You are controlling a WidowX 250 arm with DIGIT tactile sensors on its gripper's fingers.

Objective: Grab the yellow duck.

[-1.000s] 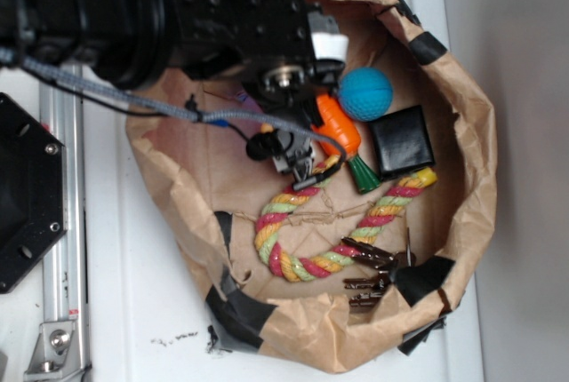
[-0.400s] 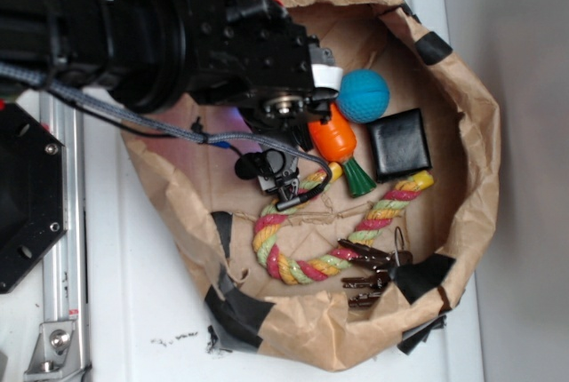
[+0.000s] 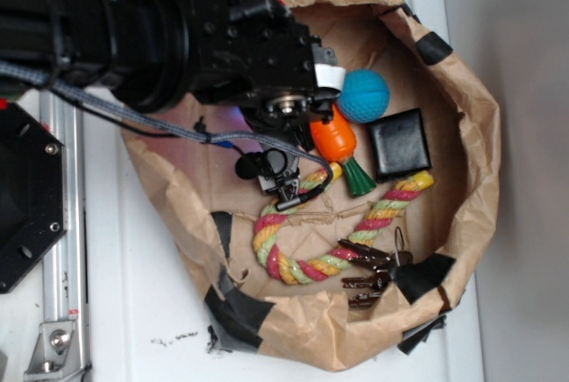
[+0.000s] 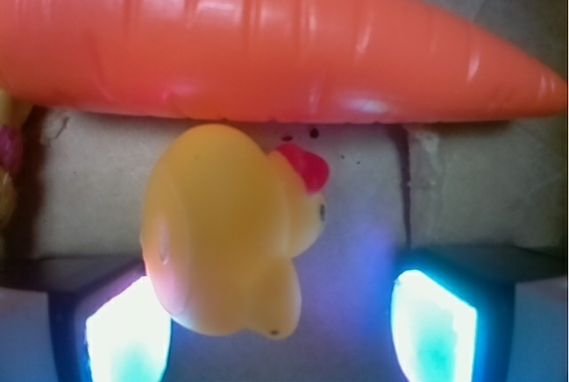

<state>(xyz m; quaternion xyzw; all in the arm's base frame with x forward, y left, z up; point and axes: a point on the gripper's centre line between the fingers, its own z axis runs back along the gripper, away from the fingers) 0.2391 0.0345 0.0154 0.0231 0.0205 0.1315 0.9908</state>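
A crumpled brown paper bag (image 3: 471, 178), patched with black tape, holds an orange toy carrot (image 3: 335, 138), a blue ball (image 3: 364, 95), a black square block (image 3: 399, 143), a braided rope (image 3: 302, 253) and a bunch of keys (image 3: 373, 271). In the wrist view the yellow duck (image 4: 233, 231) lies on the bag's floor just beside the carrot. The gripper (image 4: 276, 329) is spread, the duck by its left lit finger (image 4: 129, 333).

One crumpled brown paper bag (image 3: 471, 160), one glossy yellow rubber duck (image 4: 231, 231), one orange plastic carrot with green stem (image 3: 336, 140), one blue textured ball (image 3: 365, 95), one black square block (image 3: 399, 144), one yellow-pink-green braided rope (image 3: 311, 262), one bunch of dark metal keys (image 3: 373, 268).
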